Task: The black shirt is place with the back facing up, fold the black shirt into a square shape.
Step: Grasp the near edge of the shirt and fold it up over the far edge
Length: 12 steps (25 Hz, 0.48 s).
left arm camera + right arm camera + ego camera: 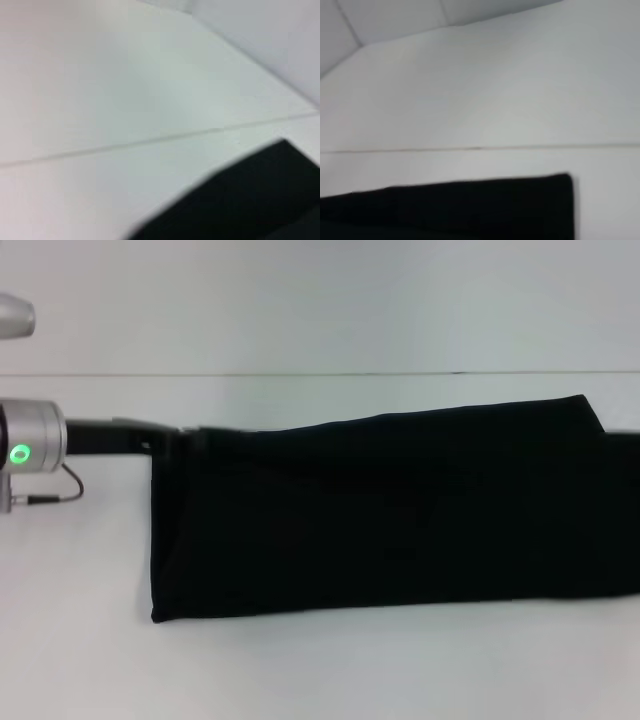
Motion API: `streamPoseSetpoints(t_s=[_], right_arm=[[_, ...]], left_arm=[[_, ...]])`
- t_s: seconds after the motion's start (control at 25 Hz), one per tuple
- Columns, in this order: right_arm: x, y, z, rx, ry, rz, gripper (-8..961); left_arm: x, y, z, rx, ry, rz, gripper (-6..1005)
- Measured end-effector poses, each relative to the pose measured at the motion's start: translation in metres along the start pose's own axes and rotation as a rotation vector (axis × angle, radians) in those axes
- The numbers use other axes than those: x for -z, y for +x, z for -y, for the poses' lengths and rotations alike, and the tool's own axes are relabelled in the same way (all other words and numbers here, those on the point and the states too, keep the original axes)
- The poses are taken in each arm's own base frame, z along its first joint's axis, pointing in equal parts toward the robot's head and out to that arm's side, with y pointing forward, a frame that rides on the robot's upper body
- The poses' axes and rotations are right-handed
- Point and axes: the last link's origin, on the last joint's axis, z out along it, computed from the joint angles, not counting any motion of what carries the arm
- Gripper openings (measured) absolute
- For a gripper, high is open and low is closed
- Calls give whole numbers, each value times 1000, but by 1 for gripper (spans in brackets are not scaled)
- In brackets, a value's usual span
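The black shirt point(380, 515) lay on the white tabletop point(300, 670) as a long folded band, seen from the head view, stretching from a squared-off end on the robot's left side across to the frame's right edge, its near edge straight and its far edge rising toward the right. The left pincer point(165, 440) reached in from the left on a silver arm with a green light, and met the band's far left corner; whether it was clenched on the cloth or released could not be told. In the left wrist view, a dark corner of the shirt point(250, 200) lay over the pale tabletop point(125, 90). In the right wrist view, a strip of the shirt point(470, 205) ended in a square corner on the tabletop point(495, 90); the right pincer appeared in no view.
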Motion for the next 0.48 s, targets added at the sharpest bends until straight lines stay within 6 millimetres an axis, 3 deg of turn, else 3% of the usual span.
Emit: streamPoseSetpoints(t_s=[0.28, 0.48], right_arm=[[-58, -36, -20, 97, 101, -23, 35], [-78, -54, -33, 154, 147, -6, 43]], left_arm=[[-21, 15, 11, -38, 151, -15, 90], [-30, 25, 11, -78, 207, -20, 93]])
